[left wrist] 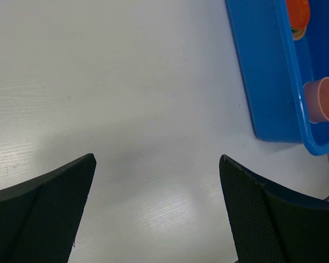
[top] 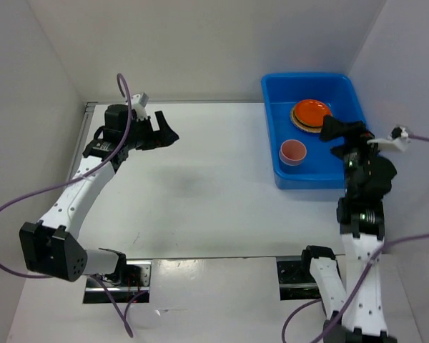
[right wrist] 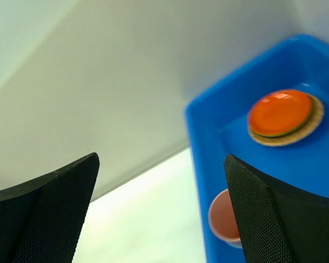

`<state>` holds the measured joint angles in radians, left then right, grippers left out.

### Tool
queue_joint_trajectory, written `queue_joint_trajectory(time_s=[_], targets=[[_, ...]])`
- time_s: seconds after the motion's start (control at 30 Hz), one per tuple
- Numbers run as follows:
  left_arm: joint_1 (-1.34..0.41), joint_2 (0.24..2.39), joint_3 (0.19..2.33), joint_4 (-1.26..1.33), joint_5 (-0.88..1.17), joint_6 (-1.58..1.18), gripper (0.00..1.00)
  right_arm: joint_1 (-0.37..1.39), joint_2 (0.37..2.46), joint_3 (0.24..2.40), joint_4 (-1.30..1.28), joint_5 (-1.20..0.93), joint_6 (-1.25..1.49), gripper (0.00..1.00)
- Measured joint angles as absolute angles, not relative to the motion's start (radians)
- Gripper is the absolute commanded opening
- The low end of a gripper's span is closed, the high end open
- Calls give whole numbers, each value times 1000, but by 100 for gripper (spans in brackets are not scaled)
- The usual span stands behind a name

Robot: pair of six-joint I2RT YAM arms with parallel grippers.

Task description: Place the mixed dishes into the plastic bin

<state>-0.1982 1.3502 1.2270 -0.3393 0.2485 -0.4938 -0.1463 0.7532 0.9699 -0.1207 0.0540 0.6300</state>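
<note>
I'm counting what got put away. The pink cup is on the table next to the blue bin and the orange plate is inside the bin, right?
Not quite. The pink cup is inside the blue bin too, not on the table, as the top view shows. The orange plate really is inside the bin.

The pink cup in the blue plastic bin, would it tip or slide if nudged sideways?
The small pink cup looks like thin plastic, so it is probably light and apt to slide on the smooth floor of the large blue plastic bin. Standing upright, it might tip if pushed near its rim, then roll. The bin's nearby walls should stop it.
</note>
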Motion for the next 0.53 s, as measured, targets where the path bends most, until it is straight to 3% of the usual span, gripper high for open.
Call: queue_joint_trajectory(time_s=[0.3,0.53], targets=[[-237,1191,1072,-344,258,-472,100,-143,317,714,-137,-80,649,99],[-281,1121,989,-355,230,-478,100,-143,189,624,-162,-122,678,99]])
